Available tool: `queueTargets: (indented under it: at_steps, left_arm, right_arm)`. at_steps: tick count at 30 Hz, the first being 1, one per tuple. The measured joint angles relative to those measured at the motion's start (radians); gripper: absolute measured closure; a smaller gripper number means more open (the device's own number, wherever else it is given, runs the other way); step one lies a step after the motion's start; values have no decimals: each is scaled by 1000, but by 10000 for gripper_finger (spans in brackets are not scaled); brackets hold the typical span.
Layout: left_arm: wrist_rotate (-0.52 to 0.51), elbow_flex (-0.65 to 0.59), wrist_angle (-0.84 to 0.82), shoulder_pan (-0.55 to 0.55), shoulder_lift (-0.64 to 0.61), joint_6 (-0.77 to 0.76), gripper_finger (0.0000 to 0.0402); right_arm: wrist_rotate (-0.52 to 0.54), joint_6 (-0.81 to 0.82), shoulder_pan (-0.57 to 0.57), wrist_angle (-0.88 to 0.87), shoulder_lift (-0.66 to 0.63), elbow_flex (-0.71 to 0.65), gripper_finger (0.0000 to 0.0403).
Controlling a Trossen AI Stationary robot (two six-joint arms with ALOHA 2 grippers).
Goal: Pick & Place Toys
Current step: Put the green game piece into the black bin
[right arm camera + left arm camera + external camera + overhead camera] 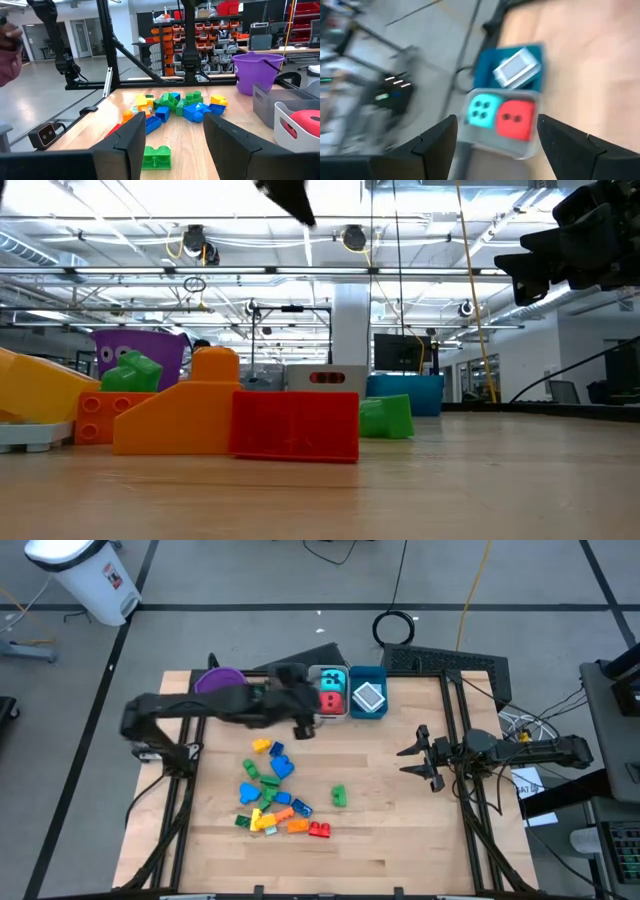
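Your left gripper hangs above the far edge of the table, right over the white bin; its fingers stand apart with nothing between them, and the wrist view looks at a slant on the cyan die and red die lying side by side in that bin, so the drop-off here looks done; the blue bin just beside it holds a small white flat piece. Most bricks are heaped loose on the wood nearer you, with one green brick lying apart; those remain to be picked. Your right gripper waits at the right side, fingers apart and empty, facing the heap. The purple bucket stands at the far left.
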Motion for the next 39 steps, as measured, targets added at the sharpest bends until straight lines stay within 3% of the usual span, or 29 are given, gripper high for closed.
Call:
queueTargets:
  at_steps: [7,10,16,22,31,39]
  left_arm:
    - [317,1,-95,6,-192,-131,128]
    - [369,1,-103,-22,-224,-128,128]
    - [371,-72,-38,-93,-262,-63,128]
    - [373,-321,154,-103,-367,-61,128]
    - [371,-866,554,-86,-674,-111,128]
    - [369,-1151,650,-87,-1028,-163,128]
  right_arm:
    - [0,0,0,0,0,0,229]
    - [0,0,0,0,0,0,229]
    - [0,0,0,0,0,0,231]
    - [0,0,0,0,0,0,234]
    - [0,0,0,0,0,0,230]
    - [0,0,0,0,0,0,229]
